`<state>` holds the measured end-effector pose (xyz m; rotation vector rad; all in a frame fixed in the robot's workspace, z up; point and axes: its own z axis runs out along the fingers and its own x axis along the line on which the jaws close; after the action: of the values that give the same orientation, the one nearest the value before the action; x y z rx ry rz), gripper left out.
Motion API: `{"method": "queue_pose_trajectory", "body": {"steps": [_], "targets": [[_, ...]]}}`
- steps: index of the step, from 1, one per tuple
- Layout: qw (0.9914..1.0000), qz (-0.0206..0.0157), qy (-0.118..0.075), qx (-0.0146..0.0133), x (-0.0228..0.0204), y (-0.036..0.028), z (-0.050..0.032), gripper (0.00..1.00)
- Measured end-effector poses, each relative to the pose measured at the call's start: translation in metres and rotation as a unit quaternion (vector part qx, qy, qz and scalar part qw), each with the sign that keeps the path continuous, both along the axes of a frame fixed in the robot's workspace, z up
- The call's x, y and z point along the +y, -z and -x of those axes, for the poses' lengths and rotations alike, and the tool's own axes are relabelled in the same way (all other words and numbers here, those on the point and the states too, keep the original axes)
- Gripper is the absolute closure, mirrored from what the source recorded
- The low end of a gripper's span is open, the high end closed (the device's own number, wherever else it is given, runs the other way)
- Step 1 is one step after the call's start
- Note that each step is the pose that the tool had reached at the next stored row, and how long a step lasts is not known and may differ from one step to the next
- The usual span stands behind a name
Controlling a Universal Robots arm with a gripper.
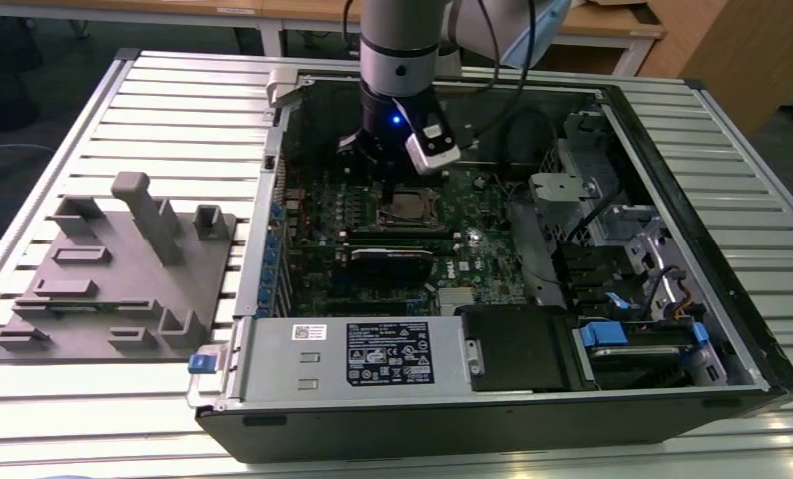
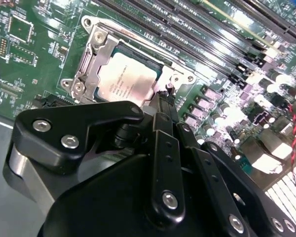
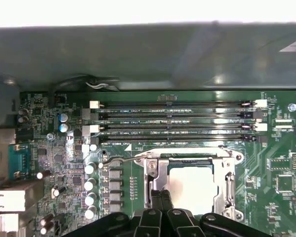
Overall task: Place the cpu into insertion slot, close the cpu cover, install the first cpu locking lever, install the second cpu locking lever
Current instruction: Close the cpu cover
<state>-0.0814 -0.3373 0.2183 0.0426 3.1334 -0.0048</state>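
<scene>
The cpu (image 2: 126, 79) sits under the shut cpu cover (image 2: 90, 60); pincer (image 2: 164, 98) pinched narrow at its edge, probably for pushing.

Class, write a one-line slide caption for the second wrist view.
Gripper close beside the cpu, seated under its cpu cover on the motherboard.

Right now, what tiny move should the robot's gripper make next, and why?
Probably a gentle push on the thin wire locking lever. The cpu already sits in the insertion slot, the cpu cover lies flat over it, and the shut gripper is at the cover's edge. The lever may not be hooked down yet, though that's hard to tell.
</scene>
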Motion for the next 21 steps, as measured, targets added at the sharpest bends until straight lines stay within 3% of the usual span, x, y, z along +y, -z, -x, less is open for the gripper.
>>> {"method": "queue_pose_trajectory", "body": {"steps": [7, 17, 21], "targets": [[1.00000, 0.0000, 0.000, 0.0000, 0.0000, -0.0004, -0.0021, 0.89], [1.00000, 0.0000, 0.000, 0.0000, 0.0000, 0.0001, -0.0264, 0.89], [1.00000, 0.0000, 0.000, 0.0000, -0.0001, 0.0002, -0.0326, 0.89]]}}
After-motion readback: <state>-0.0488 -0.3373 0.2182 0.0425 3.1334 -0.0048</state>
